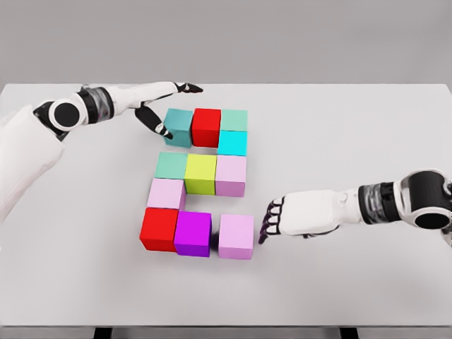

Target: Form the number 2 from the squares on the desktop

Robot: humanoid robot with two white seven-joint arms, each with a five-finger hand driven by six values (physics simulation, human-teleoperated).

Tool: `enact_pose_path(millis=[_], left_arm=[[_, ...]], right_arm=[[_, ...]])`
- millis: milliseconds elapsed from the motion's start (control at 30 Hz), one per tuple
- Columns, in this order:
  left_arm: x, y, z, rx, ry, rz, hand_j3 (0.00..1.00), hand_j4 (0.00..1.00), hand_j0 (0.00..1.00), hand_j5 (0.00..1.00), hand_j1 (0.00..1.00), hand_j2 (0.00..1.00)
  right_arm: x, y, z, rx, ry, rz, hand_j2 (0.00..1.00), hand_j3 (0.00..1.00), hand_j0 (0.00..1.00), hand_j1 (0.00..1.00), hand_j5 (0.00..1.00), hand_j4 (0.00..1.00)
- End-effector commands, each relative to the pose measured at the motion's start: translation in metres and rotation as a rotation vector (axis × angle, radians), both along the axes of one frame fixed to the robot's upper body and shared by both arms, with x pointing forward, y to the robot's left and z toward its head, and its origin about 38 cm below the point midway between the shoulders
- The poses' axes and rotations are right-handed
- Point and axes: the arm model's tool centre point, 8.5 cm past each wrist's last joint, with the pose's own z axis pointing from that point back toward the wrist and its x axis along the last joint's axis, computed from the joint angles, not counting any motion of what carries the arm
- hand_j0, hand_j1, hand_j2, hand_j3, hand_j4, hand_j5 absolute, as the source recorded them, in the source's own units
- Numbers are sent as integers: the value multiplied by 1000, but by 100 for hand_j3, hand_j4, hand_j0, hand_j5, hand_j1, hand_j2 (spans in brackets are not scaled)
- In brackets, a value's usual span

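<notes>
Cubes (200, 174) cluster mid-table (367, 127), between both hands.

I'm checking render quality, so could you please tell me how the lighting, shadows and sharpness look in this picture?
Head view: soft, even light, no glare; faint shadows under the blocks and right hand on the white table; everything sharp; left hand clear too.

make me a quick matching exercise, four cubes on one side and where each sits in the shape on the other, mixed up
Things:
1. yellow-green cube
2. purple cube
3. cyan cube
4. dark teal cube

Places:
A. top row, by the left hand
B. bottom row, middle
C. middle row, centre
D. right side, under the top row

Pairs: 1-C, 2-B, 3-D, 4-A
</notes>
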Motion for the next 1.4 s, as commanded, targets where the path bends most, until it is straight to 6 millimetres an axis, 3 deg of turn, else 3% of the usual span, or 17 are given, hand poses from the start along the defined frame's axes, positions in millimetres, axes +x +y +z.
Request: enact_pose_path(millis=[0,900,1133,1233,1367], left_arm=[[0,-1,-1,-6,4,3,100,100,100,100,100,100],[-1,-14,-1,-14,2,-23,100,100,100,100,100,100],[-1,-15,0,-15,-1,-26,100,100,100,100,100,100],[-2,-20,4,-19,-12,-41,100,100,100,100,100,100],[-6,-25,14,-33,-45,-89,100,100,100,100,100,100]], right_arm=[[-6,9,-9,1,24,24,83,83,83,83,83,83],[-1,27,0,28,2,58,84,84,84,84,84,84],[1,27,4,29,-11,56,100,100,100,100,100,100],[2,26,4,30,-12,56,100,100,100,100,100,100],[17,12,29,63,-82,-6,100,100,100,100,100,100]])
